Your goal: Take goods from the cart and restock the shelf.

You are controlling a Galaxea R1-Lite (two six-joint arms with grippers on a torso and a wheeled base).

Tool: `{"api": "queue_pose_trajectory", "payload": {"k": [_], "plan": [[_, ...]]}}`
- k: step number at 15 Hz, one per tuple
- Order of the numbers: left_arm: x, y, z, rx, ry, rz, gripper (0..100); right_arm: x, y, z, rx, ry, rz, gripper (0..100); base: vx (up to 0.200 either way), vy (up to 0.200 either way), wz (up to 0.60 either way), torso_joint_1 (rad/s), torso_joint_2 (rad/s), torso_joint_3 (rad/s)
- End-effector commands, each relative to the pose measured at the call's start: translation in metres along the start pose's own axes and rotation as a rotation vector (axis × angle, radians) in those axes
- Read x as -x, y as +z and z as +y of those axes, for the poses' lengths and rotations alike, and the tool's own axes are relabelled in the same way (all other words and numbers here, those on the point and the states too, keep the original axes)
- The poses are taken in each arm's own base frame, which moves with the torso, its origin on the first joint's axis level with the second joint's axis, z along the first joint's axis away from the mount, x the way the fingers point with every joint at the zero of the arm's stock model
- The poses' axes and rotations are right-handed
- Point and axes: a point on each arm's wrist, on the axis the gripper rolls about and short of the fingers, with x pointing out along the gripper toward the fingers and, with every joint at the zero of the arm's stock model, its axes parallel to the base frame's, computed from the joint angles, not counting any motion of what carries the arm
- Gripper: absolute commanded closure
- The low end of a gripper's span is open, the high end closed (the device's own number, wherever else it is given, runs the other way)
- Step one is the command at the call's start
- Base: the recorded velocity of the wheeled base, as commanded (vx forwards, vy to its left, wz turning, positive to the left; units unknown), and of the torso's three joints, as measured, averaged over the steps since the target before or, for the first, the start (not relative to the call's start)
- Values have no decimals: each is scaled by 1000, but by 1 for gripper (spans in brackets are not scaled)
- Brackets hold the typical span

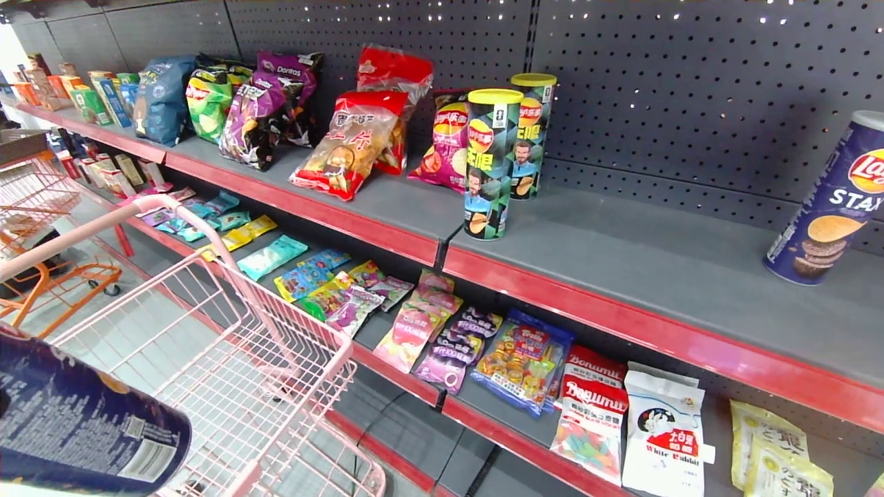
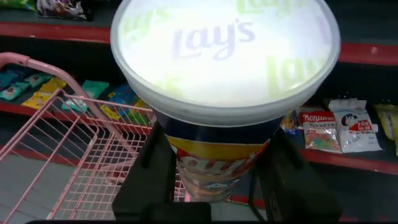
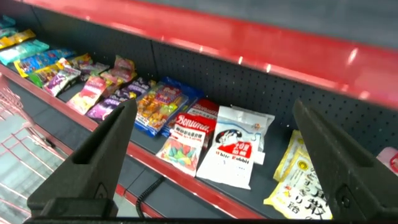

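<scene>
Now, grips a dark blue chip can (image 2: 211, 163) in the left gripper (image 2: 214, 146), closed on the can's sides below the white lid (image 2: 224, 56). Sits at 8 o'clock in the head view (image 1: 76, 421), by the near corner of the pink cart (image 1: 228, 359). Lies tipped well off upright there, long axis running roughly from 9 toward 3 o'clock. Leaves the bare grey stretch of the upper shelf (image 1: 656, 276) off toward 2 o'clock from the can, between the two green cans (image 1: 490, 166) and the tall blue can (image 1: 825, 200) at the 3 o'clock edge. Holds the right gripper (image 3: 211, 168) wide open and empty, facing the white packet (image 3: 239, 146) on the row below. Looks nearer that gap on its side, yet has no load. Probably calls for carrying the chip can up and across, then righting it to stand like the others.
</scene>
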Motion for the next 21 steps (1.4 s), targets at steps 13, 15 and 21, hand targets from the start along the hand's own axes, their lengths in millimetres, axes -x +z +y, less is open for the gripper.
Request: {"api": "queue_pose_trajectory", "payload": {"k": [13,15,21], "plan": [[8,0,0,-47,157,-24,100,0,0,0,-19,-6,0,0,0,0,-277,106,-255,-152],[6,2,2,-67,210,-13,100,0,0,0,-19,-6,-3,0,0,0,-600,2,5,-5],[9,3,1,-132,243,-21,100,0,0,0,-16,-4,-1,0,0,0,-400,-1,2,2]]}}
